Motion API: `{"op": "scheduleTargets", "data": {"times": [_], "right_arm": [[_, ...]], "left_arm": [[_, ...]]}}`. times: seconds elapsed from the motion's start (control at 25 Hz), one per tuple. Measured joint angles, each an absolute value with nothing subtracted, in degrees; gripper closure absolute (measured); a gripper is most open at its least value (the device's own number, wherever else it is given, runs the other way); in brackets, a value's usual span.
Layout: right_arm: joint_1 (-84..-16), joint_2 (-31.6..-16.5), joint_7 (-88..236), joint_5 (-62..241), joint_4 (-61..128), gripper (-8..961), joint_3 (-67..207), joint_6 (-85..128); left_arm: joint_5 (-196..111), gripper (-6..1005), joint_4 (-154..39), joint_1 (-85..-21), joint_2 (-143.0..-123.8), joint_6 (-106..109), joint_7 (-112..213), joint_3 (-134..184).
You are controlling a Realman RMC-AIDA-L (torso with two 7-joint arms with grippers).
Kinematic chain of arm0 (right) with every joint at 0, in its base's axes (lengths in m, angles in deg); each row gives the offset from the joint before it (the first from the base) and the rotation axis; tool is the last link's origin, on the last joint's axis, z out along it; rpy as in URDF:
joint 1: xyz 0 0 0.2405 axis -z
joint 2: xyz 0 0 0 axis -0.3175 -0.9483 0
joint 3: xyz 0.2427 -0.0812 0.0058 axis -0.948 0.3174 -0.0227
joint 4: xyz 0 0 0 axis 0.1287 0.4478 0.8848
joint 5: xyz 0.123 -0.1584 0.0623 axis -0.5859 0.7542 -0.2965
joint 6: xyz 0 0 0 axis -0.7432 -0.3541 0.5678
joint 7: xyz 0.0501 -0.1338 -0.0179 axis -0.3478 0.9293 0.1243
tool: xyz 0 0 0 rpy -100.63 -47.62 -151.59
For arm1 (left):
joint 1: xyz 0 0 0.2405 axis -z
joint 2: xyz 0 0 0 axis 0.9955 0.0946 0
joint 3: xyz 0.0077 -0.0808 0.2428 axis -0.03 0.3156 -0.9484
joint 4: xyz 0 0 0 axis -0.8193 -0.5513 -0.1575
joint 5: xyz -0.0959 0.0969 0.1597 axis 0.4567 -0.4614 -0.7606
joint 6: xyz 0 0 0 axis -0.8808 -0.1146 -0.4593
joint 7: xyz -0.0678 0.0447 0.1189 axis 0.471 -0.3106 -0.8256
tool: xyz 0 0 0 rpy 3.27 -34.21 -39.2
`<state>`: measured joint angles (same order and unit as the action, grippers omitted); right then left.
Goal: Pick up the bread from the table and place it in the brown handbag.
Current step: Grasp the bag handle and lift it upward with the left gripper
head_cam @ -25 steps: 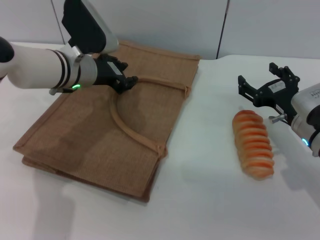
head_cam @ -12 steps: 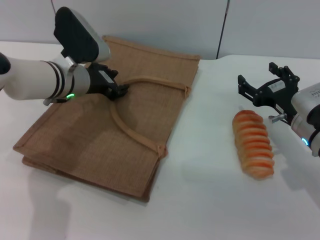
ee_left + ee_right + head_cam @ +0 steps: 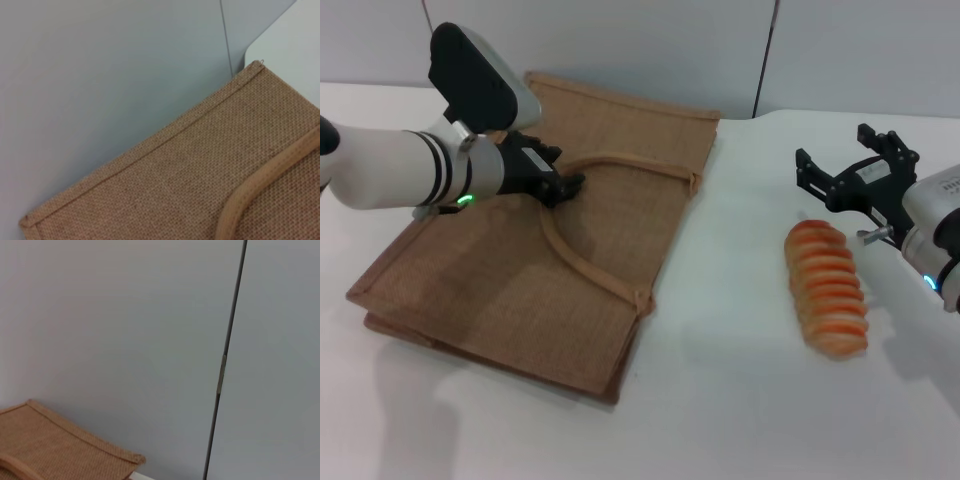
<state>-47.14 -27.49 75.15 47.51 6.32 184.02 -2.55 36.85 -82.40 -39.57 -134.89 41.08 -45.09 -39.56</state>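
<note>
Left arm: glossy white cylindrical link, black bands at wrist, small green light, black angular housing above; black claw (image 3: pixel 560 183). Right arm: white link, blue-lit spot, black skeletal claw (image 3: pixel 855 170) with bracket-like prongs, silver screw at the base.

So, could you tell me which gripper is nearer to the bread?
Right. The right gripper hovers open just beyond the bread; the left gripper is across the table at the brown handbag handle.

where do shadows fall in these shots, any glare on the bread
Head view: soft shadows on the table beneath the left gripper, along the brown handbag near edge; the bread has mild sheen, no harsh glare. Wrist views: flat, even light on the wall.
</note>
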Motion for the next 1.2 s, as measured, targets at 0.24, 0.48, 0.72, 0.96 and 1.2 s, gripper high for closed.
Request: {"op": "scheduleTargets", "data": {"times": [0.24, 0.48, 0.72, 0.96, 1.2], "right_arm": [[-47.23, -27.49, 75.12, 47.51, 6.32, 74, 183.98, -2.55], [-47.25, -27.41, 75.11, 47.51, 6.32, 74, 183.98, -2.55], [-47.25, -27.40, 75.11, 47.51, 6.32, 74, 183.98, -2.55], [-47.25, -27.40, 75.12, 47.51, 6.32, 73, 183.98, -2.55], [-47.17, -27.33, 75.13, 47.51, 6.31, 73, 183.56, -2.33]], "left_arm": [[37.35, 513, -80.96, -39.54, -134.94, 40.40, -45.61, -39.34], [37.96, 516, -79.72, -39.43, -134.94, 39.53, -45.62, -39.39], [38.05, 518, -79.65, -39.46, -134.93, 39.52, -45.46, -39.49], [39.42, 610, -79.96, -39.32, -134.93, 39.50, -45.56, -39.40], [40.91, 865, -82.08, -39.25, -134.93, 38.89, -44.94, -39.65]]}}
